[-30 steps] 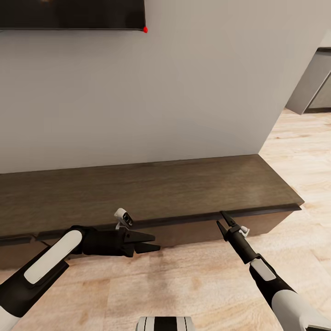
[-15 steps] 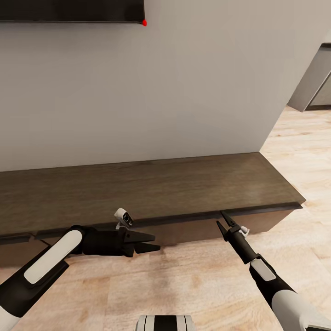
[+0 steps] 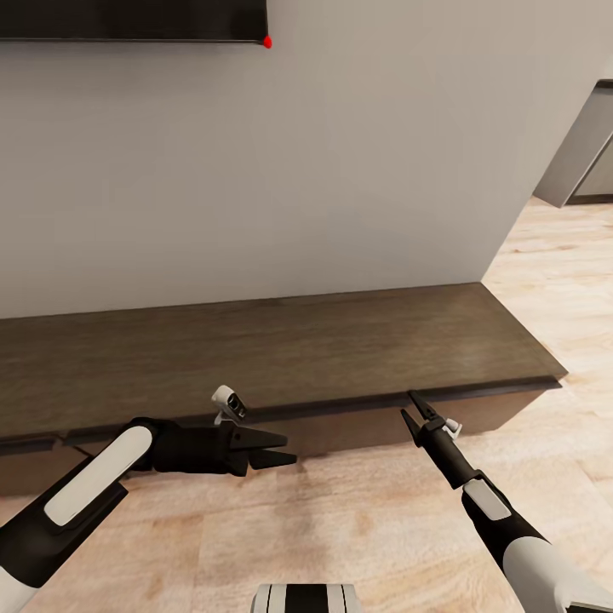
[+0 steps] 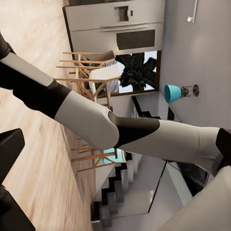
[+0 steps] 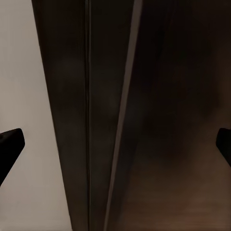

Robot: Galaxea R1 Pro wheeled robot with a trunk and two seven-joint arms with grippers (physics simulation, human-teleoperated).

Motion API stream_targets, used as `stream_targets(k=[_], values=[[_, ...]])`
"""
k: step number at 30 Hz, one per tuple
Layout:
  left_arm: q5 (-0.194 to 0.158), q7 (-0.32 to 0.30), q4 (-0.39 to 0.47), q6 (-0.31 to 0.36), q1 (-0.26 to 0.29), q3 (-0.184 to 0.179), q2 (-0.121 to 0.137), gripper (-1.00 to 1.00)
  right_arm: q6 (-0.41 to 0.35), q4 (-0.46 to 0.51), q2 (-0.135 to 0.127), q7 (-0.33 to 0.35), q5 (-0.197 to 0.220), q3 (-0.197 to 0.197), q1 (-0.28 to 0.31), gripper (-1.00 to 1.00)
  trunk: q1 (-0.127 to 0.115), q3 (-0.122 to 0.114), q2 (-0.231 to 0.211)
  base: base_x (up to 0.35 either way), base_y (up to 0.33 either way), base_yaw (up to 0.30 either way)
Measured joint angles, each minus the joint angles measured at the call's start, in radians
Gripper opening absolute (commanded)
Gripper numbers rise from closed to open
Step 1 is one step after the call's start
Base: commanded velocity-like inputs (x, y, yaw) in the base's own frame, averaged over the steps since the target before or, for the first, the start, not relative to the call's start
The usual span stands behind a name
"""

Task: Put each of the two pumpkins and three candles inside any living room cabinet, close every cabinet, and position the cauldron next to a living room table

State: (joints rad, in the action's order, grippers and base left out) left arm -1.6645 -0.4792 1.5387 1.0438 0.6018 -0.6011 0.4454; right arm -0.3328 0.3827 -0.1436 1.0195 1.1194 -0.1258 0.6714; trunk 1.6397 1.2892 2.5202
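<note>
The cabinet [image 3: 281, 349], long, low and dark brown, stands against the grey wall, its drawer fronts shut as far as I can see. My left gripper [image 3: 288, 450] hovers above the floor just before the cabinet front, pointing right, open and empty; its dark fingers [image 4: 9, 147] sit at the left wrist view's edge. My right gripper [image 3: 410, 407] points at the cabinet's front top edge [image 5: 120, 120], open wide with nothing between the fingertips [image 5: 9, 144]. Pumpkins, candles, cauldron and table are out of view.
A black TV [image 3: 128, 21] hangs on the wall above the cabinet. Light wooden floor [image 3: 358, 528] runs along the cabinet and past its right end toward another room [image 3: 570, 170]. The left wrist view looks across my right arm [image 4: 120, 130] to wooden chairs [image 4: 91, 67].
The camera shifted slightly, so the TV edge sits a little higher in the picture. Both arms and grippers hold the same pose.
</note>
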Motion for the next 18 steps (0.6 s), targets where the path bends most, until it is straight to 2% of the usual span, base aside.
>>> stream_targets(k=[14, 15, 18], values=[[0.000, 0.005, 0.000, -0.002, 0.000, 0.000, -0.001, 1.00, 0.000, 0.000, 0.000, -0.001, 0.000, 0.001, 0.000, 1.00, 0.000, 0.000, 0.000, 0.008, 0.000, 0.000], [0.000, 0.005, 0.000, -0.002, 0.000, 0.000, -0.001, 1.00, 0.000, 0.000, 0.000, -0.001, 0.000, 0.001, 0.000, -1.00, 0.000, 0.000, 0.000, 0.000, 0.000, 0.000], [0.000, 0.005, 0.000, -0.002, 0.000, 0.000, -0.001, 1.00, 0.000, 0.000, 0.000, -0.001, 0.000, 0.000, 0.000, -1.00, 0.000, 0.000, 0.000, 0.000, 0.000, 0.000]])
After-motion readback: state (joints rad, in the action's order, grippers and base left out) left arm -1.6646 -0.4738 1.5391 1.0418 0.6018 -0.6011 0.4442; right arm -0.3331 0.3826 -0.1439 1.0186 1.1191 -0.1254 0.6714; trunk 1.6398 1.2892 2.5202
